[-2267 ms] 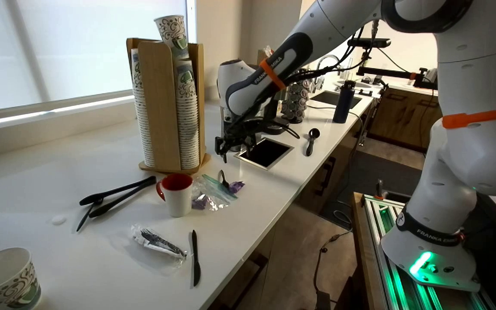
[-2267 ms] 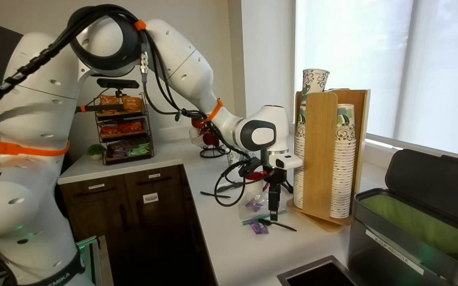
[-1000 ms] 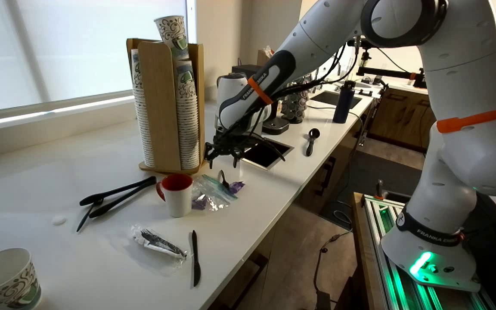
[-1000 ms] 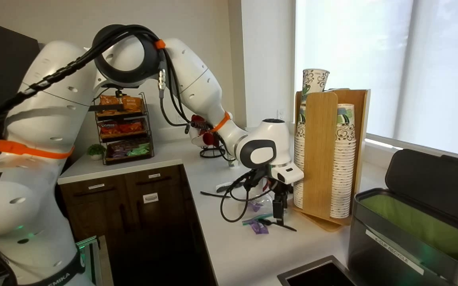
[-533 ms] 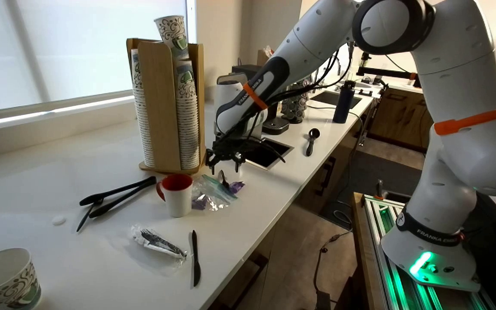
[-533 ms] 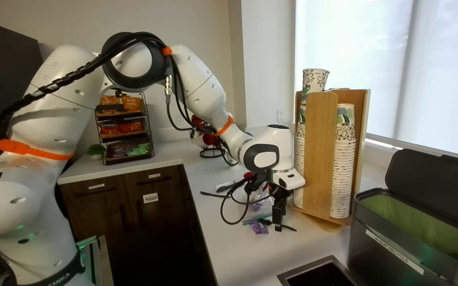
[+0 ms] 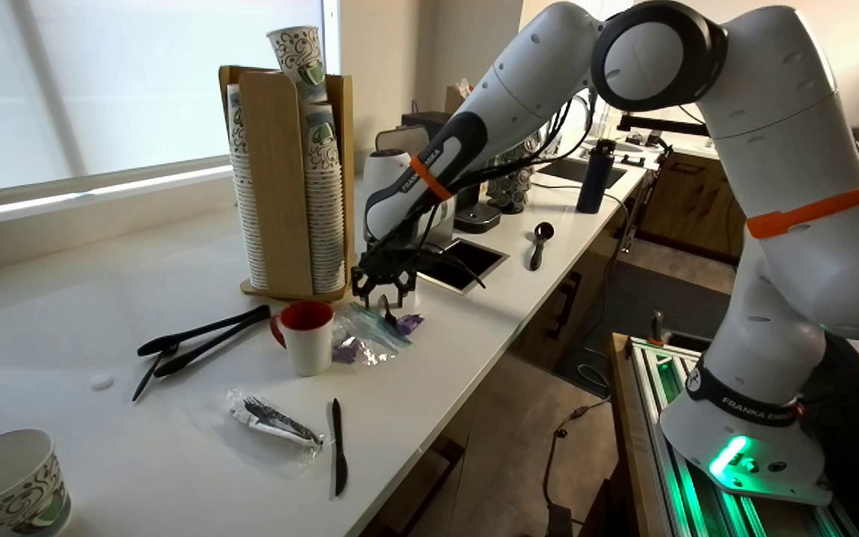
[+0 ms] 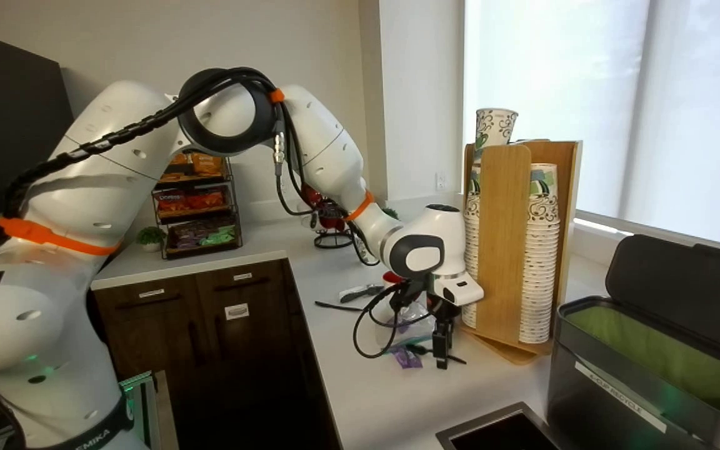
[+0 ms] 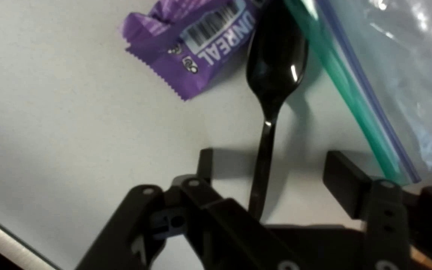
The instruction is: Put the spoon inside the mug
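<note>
A black spoon [image 9: 276,63] lies on the white counter, bowl beside a purple wrapper and a zip bag; it also shows in both exterior views [image 7: 388,317] [image 8: 458,360]. My gripper [image 9: 274,174] is open low over the counter, with the spoon's handle between its fingers, not touching either; the handle's end is hidden by the gripper. The gripper [image 7: 385,300] also shows in both exterior views [image 8: 443,361]. The white mug with red inside [image 7: 310,347] stands upright beside the bag; in an exterior view the mug [image 8: 391,277] is partly hidden. No small silvery spoon is in view.
The zip bag [image 7: 366,332] and purple wrapper [image 9: 186,56] lie beside the spoon. A tall wooden cup holder [image 7: 273,186] stands close by. Tongs [image 7: 202,339], a wrapped fork [image 7: 273,419], a knife [image 7: 338,447], a paper cup [image 7: 12,485] and a counter opening [image 7: 467,262] are around.
My gripper has come down and turned a little, so its open fingers are on either side of the black spoon's handle. The spoon, bag and mug have not moved.
</note>
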